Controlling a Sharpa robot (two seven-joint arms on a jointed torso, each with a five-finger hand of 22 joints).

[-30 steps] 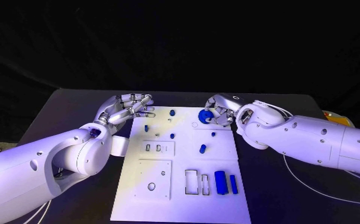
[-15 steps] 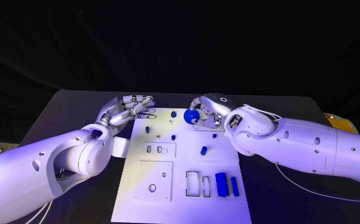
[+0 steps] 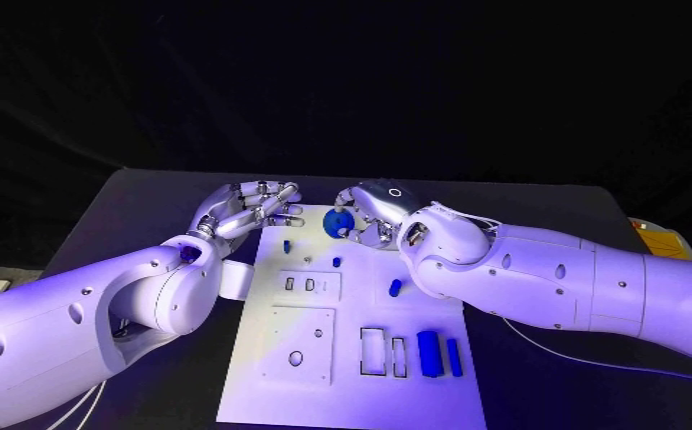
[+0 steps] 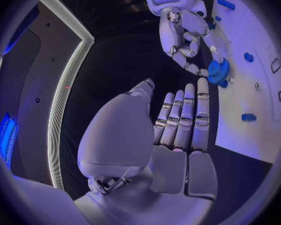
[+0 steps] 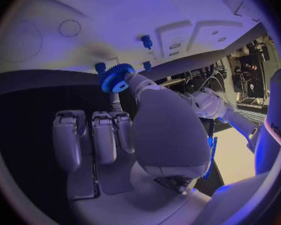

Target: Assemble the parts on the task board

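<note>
we see the left hand (image 3: 248, 208) and right hand (image 3: 371, 214) crowding the task board (image 3: 346, 370)'s far edge; its near half lies open.

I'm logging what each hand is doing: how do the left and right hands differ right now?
The right hand pinches a blue gear; the left hand holds nothing. The right hand is over the far end of the white board, the left hand at the board's far left corner. Both are silver hands on white arms.
</note>
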